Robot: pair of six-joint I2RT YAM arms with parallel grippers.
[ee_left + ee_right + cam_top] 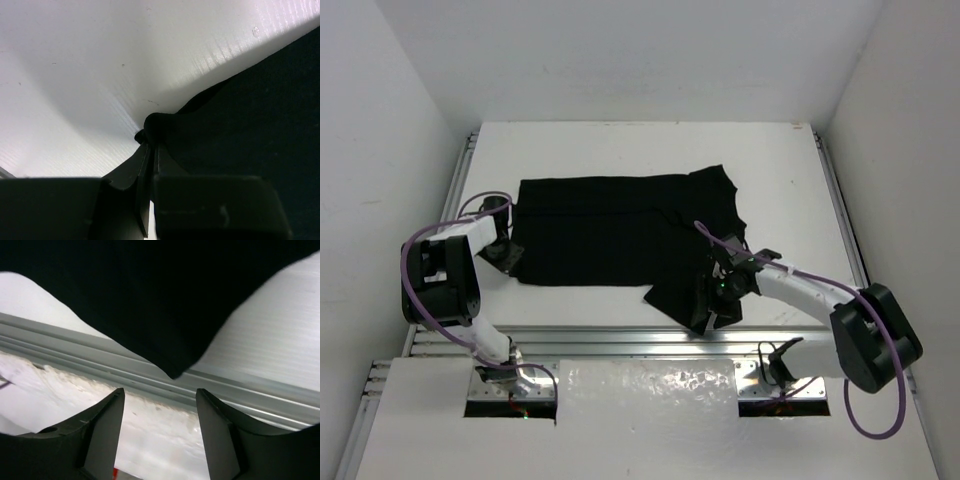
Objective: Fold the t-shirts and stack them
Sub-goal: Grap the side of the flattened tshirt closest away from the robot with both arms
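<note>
Cloth of the black t-shirt (600, 230) is pinched by left tool (149, 136); right tool (160, 394) stands spread.

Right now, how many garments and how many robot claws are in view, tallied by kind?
black t-shirt: 1
claws: 2, the left claw and the right claw
Total: 3

In the left wrist view the t-shirt (250, 125) hides the tips of the left pincer (150, 142).
</note>
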